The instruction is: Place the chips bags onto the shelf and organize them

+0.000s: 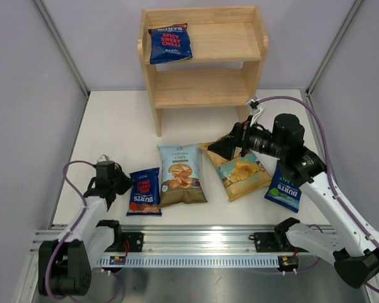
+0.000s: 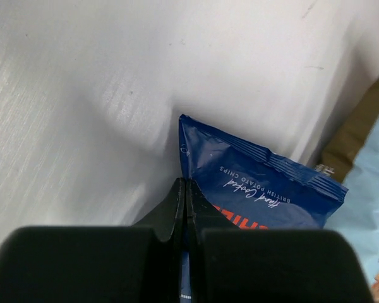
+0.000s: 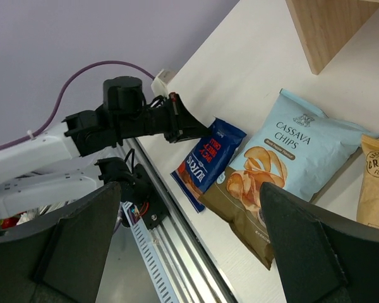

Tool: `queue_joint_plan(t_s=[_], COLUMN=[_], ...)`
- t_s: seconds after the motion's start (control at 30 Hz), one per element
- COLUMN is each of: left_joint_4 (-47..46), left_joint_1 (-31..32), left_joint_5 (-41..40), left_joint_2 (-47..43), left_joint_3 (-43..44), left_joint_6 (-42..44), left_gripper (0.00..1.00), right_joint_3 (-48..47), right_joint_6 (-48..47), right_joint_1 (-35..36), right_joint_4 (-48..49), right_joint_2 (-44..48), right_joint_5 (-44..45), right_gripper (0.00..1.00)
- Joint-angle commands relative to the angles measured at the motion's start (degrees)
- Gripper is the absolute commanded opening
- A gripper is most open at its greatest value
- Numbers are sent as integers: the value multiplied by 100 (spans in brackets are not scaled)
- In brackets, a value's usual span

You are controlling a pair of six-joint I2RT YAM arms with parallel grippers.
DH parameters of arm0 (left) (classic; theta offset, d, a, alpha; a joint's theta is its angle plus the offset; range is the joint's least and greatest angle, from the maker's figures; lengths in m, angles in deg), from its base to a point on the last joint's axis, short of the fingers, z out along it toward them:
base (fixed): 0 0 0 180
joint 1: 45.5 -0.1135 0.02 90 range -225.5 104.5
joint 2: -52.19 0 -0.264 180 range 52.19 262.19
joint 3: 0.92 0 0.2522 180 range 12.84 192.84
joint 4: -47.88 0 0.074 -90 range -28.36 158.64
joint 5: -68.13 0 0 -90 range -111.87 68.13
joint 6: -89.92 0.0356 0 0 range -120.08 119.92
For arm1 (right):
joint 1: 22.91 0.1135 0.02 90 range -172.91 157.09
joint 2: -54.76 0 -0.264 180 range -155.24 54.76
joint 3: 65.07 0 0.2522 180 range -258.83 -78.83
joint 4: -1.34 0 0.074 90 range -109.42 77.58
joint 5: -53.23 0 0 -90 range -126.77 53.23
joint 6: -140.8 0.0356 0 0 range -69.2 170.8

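Observation:
The wooden shelf (image 1: 205,88) stands at the back with one red-lettered Burts bag (image 1: 170,43) on its top tier. A second red-lettered Burts bag (image 1: 144,191) lies flat at the front left. My left gripper (image 1: 120,182) is shut at this bag's left edge (image 2: 252,189), with a blue sliver showing between the fingers (image 2: 170,211). The Cassava bag (image 1: 181,175), the yellow/teal bag (image 1: 240,172) and the green-marked Burts bag (image 1: 284,188) lie in a row on the table. My right gripper (image 1: 222,148) is open and empty above the yellow/teal bag.
The right wrist view shows the left arm (image 3: 126,117), the Burts bag (image 3: 208,158), the Cassava bag (image 3: 284,164) and a shelf leg (image 3: 328,25). A metal rail (image 1: 196,243) runs along the table's near edge. Grey walls enclose the table.

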Motion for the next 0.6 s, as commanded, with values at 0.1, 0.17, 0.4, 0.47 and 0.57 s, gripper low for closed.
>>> queue_joint_plan(t_s=[0.1,0.17,0.4,0.47,0.57], left_joint_4=[679,627,1198,1269,1321], left_joint_1=[-10,-10,34,69,174], left_joint_5=[-56,270,464,613,702], left_joint_2=[-1175,-965,-1192,-1183,-1183], left_joint_3=[580,939,2074,2303,2716], left_joint_6=[-78,80,212,326,423], left_gripper=[0,0,0,0,0], right_joint_3=[432,573,749,767,794], right_joint_6=[560,850,1071,1063,1045], right_joint_1=[23,137,726,892,1016], right_joint_4=[1113,1563,3126,3340,3709], right_joint_2=[-478,-751,-1674,-1920,-2184], right_joint_5=[-365,-516,-535,-412,-201], right_gripper=[100,99,99,99,99])
